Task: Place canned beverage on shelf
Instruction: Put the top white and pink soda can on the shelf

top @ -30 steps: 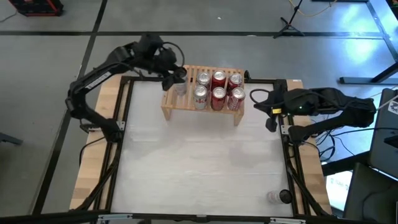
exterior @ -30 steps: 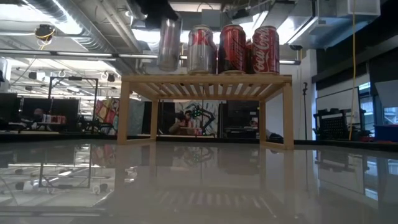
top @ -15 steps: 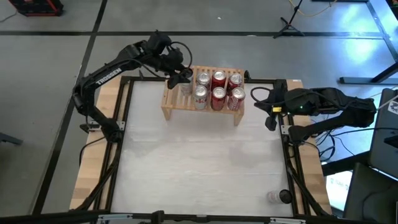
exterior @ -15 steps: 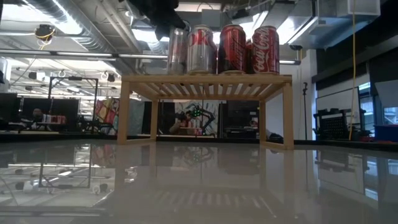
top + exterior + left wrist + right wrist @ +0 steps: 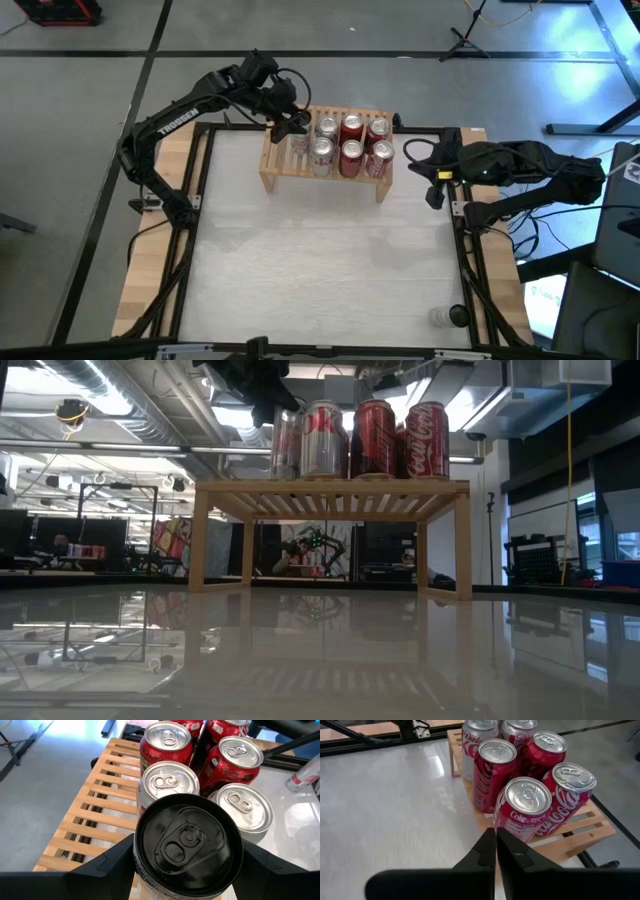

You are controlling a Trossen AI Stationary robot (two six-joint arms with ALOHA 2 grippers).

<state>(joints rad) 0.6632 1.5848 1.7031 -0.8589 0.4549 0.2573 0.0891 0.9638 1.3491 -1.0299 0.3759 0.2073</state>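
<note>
Placement step: your left gripper [image 5: 293, 124] is over the rear left part of the shelf [image 5: 272, 172], jaws clamped on a black-topped can [image 5: 187, 845] held upright just beside the six cans [image 5: 349, 141] already standing there. The low view suggests its base is at or barely above the slats, so settle it down, release, and lift straight up to spare the neighbours. Your right gripper [image 5: 496, 851] waits off the shelf's right end above the tabletop [image 5: 320, 270], jaws pressed together, empty.
</note>
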